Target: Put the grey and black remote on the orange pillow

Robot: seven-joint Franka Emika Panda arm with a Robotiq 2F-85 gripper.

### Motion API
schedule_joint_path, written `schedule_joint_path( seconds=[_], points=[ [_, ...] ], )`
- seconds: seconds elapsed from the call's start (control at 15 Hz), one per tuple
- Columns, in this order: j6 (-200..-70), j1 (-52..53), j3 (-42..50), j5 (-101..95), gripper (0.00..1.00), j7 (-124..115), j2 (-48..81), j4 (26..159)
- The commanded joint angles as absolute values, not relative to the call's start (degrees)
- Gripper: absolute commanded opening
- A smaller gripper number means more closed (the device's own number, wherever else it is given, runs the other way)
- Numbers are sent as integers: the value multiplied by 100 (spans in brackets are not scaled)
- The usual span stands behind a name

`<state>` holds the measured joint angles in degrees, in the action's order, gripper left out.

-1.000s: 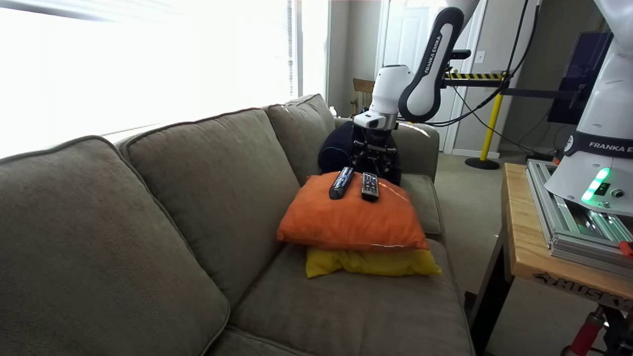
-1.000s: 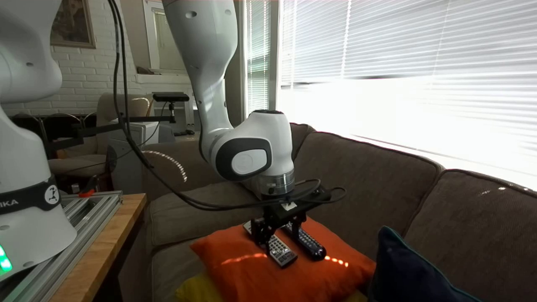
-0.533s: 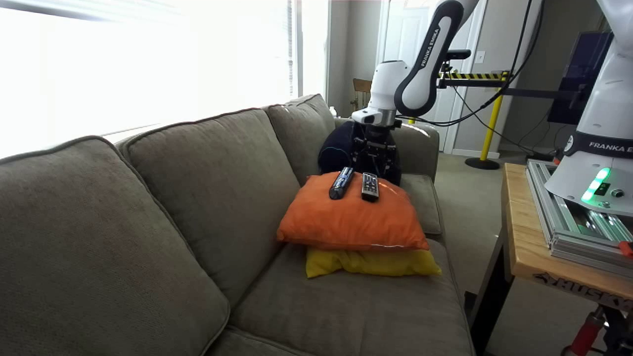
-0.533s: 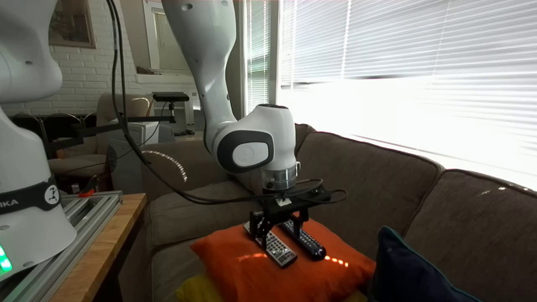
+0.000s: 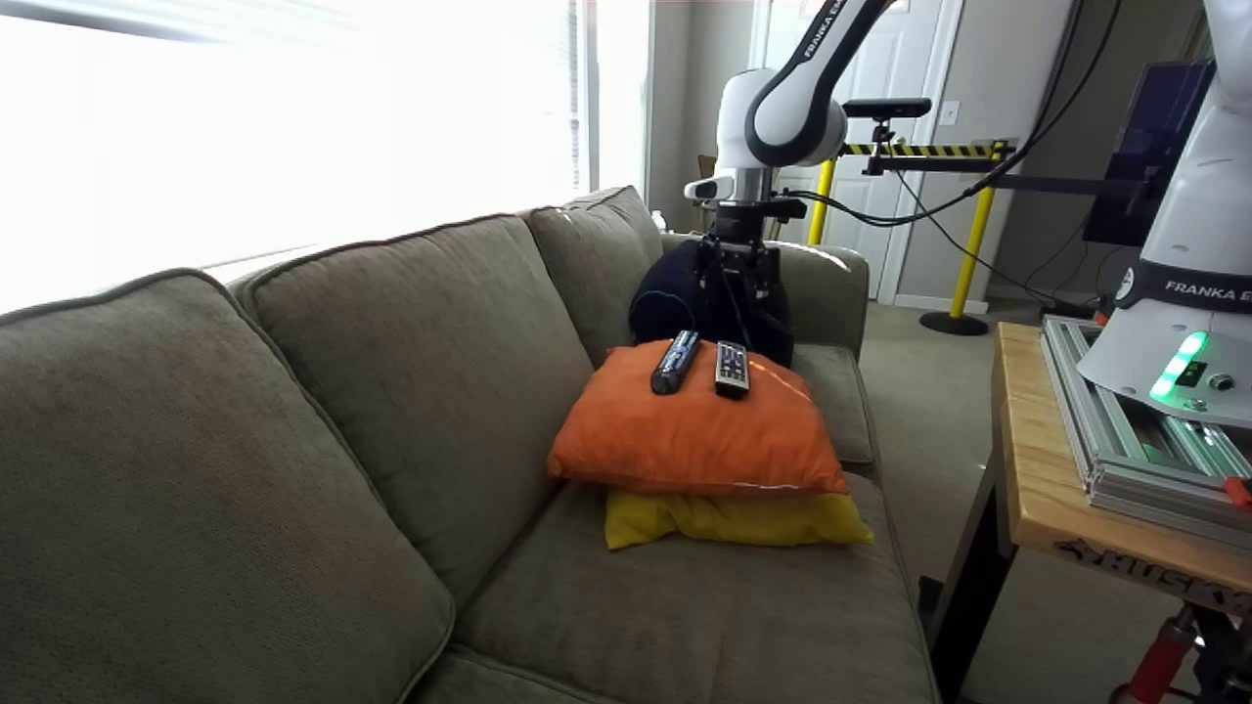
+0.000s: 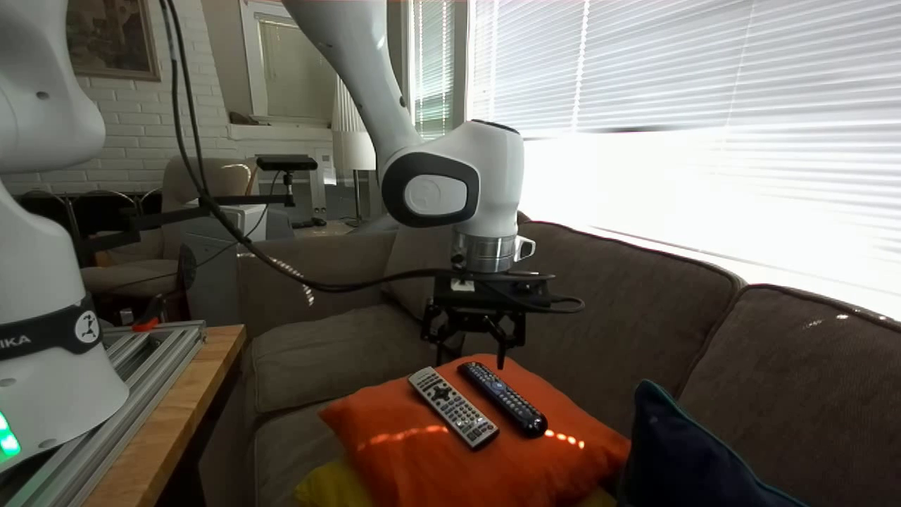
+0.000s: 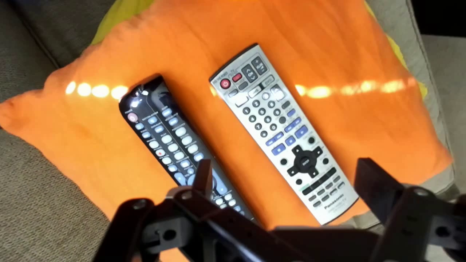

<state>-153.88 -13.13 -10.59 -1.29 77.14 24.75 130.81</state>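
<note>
The grey and black remote [image 6: 454, 408] lies flat on the orange pillow [image 6: 394, 451], buttons up. It also shows in the wrist view [image 7: 271, 120] and in an exterior view [image 5: 732, 370]. The orange pillow shows in the wrist view [image 7: 174, 47] and in an exterior view [image 5: 685, 440] too. My gripper [image 6: 470, 358] hangs above the far part of the pillow, apart from the remote. In the wrist view the fingers [image 7: 284, 165] are spread wide with nothing between them. One finger covers part of a black remote.
The black remote [image 6: 507, 401] lies beside the grey one on the pillow. A yellow pillow [image 5: 734, 518] is under the orange one. A dark blue bundle [image 5: 670, 293] rests behind, by the sofa arm. The sofa back [image 5: 411, 372] rises along one side. A wooden table [image 5: 1066, 460] bears the robot base.
My gripper has risen from low over the remotes and drawn back a little from them. Both remotes and the pillows have stayed in place.
</note>
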Motion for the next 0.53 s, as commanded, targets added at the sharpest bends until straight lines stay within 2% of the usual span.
schedule_joint_path(
  seconds=[0.0, 0.47],
  points=[
    [-15085, -1227, -1058, 513, 100, 7072, 2260, 12994],
    [-15297, -1174, -1034, 1259, 100, 5634, 2223, 12932]
  ],
)
